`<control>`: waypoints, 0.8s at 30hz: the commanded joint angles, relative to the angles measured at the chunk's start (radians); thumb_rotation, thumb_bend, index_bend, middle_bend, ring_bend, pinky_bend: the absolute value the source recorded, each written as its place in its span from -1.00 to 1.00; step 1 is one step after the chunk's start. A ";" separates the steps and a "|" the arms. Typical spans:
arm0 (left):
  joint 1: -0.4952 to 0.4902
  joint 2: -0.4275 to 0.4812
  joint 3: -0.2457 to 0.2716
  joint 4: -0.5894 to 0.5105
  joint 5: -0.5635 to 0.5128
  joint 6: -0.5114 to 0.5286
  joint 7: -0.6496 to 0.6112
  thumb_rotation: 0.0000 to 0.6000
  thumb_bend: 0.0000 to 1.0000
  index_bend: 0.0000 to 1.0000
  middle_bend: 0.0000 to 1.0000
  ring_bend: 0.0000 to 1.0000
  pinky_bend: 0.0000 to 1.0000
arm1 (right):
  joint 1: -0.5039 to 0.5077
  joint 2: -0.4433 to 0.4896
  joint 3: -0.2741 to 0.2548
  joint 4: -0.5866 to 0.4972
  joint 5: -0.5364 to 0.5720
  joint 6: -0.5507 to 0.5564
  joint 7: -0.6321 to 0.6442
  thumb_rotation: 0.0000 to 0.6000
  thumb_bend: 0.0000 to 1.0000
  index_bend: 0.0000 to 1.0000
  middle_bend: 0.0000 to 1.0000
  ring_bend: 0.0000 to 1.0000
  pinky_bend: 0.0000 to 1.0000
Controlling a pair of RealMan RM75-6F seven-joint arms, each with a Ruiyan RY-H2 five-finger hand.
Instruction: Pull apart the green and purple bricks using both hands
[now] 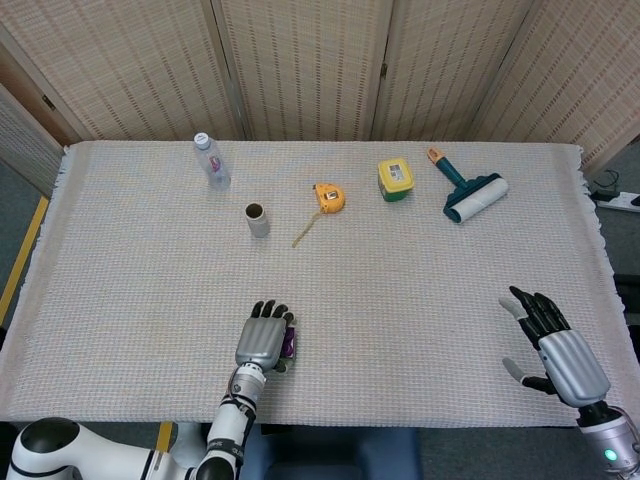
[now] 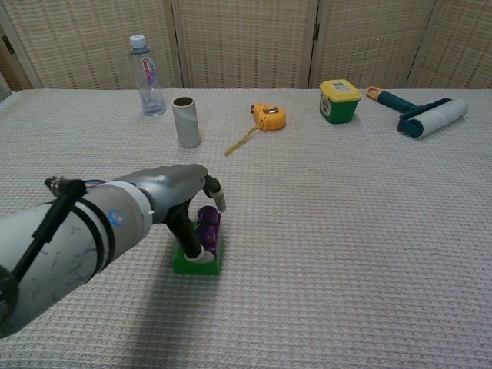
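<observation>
Tabletop: left hand (image 2: 181,201) arched over purple brick (image 2: 207,228).

A table (image 1: 420,300) covered with a pale woven cloth fills most of the scene. Along its far edge stands a folding screen (image 1: 300,60) of beige woven panels in light wooden frames. The floor (image 1: 15,200) at left is grey, with a yellow stripe (image 1: 22,262) running beside the table.
</observation>
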 commanded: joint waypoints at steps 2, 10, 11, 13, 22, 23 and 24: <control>-0.010 -0.001 -0.007 0.003 -0.012 0.000 -0.011 1.00 -0.46 -0.38 -0.62 -1.00 -1.00 | 0.001 0.001 0.000 0.000 0.001 -0.001 0.000 1.00 -0.27 -1.00 -1.00 -1.00 -1.00; -0.032 0.009 -0.020 0.005 -0.072 -0.007 -0.014 1.00 -0.40 -0.30 -0.60 -1.00 -1.00 | -0.002 -0.002 0.003 0.003 0.003 0.007 -0.006 1.00 -0.27 -1.00 -1.00 -1.00 -1.00; -0.033 0.010 -0.019 0.005 -0.072 -0.007 -0.018 1.00 -0.39 -0.29 -0.59 -1.00 -1.00 | -0.002 -0.002 0.003 0.003 0.003 0.006 -0.006 1.00 -0.27 -1.00 -1.00 -1.00 -1.00; -0.036 0.014 -0.017 0.006 -0.074 -0.005 -0.024 1.00 -0.36 -0.27 -0.58 -1.00 -1.00 | -0.002 -0.003 0.003 0.003 0.005 0.004 -0.008 1.00 -0.27 -1.00 -1.00 -1.00 -1.00; -0.043 0.012 0.009 0.016 -0.034 0.011 -0.065 1.00 -0.32 -0.13 -0.49 -1.00 -1.00 | -0.003 -0.004 0.001 0.002 0.001 0.006 -0.012 1.00 -0.27 -1.00 -1.00 -1.00 -1.00; -0.041 0.014 0.014 0.015 -0.025 0.013 -0.071 1.00 -0.31 -0.11 -0.48 -1.00 -1.00 | -0.002 -0.004 0.001 0.002 0.001 0.005 -0.012 1.00 -0.27 -1.00 -1.00 -1.00 -1.00; -0.038 0.018 0.021 0.011 -0.012 0.015 -0.079 1.00 -0.31 -0.09 -0.47 -1.00 -1.00 | -0.001 -0.005 0.001 0.003 0.001 0.001 -0.009 1.00 -0.27 -1.00 -1.00 -1.00 -1.00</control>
